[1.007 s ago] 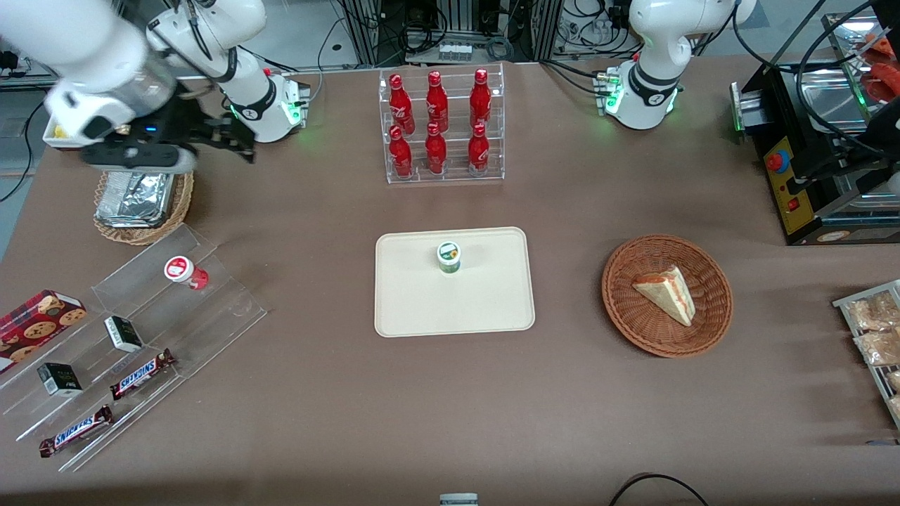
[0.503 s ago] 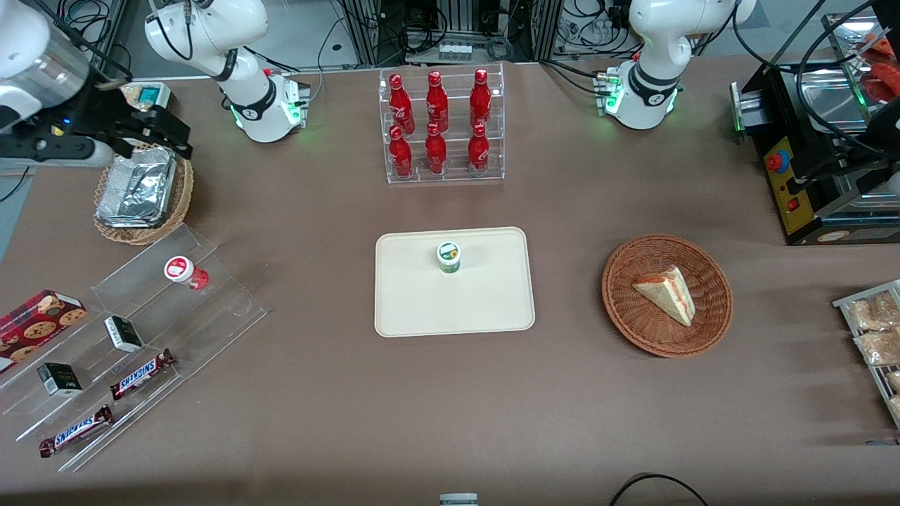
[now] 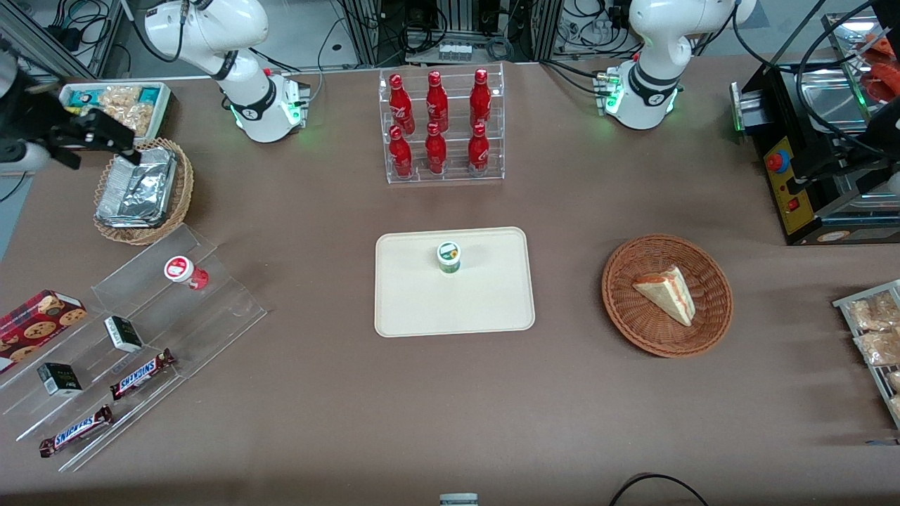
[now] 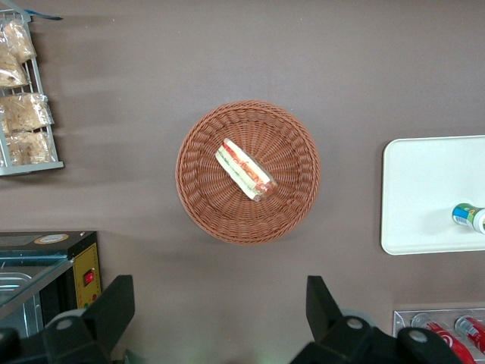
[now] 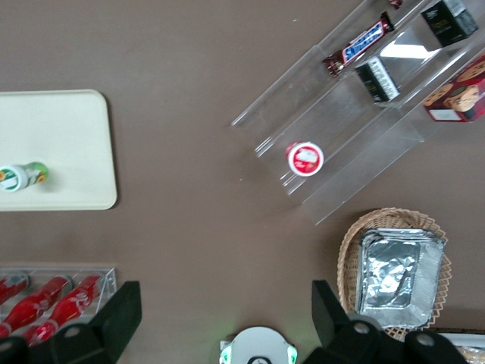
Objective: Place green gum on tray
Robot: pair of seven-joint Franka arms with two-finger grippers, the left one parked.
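The green gum [image 3: 448, 256], a small green bottle with a white lid, stands upright on the cream tray [image 3: 485, 309] in the middle of the table. It also shows in the right wrist view [image 5: 21, 176] on the tray [image 5: 68, 144], and in the left wrist view [image 4: 470, 217]. My right gripper [image 3: 98, 137] is open and empty. It hangs high at the working arm's end of the table, above the foil-filled wicker basket [image 3: 140, 193], well away from the tray. In the right wrist view the gripper [image 5: 226, 303] has its fingers spread wide with nothing between them.
A red-lidded gum [image 3: 181, 269] sits on a clear stepped shelf with Snickers bars [image 3: 140, 372] and small boxes. A rack of red cola bottles [image 3: 439, 126] stands farther from the camera than the tray. A wicker basket with a sandwich [image 3: 666, 295] lies toward the parked arm's end.
My right arm has swung away toward the working arm's end of the table, now partly out of the front view. The green gum stays standing on the tray.
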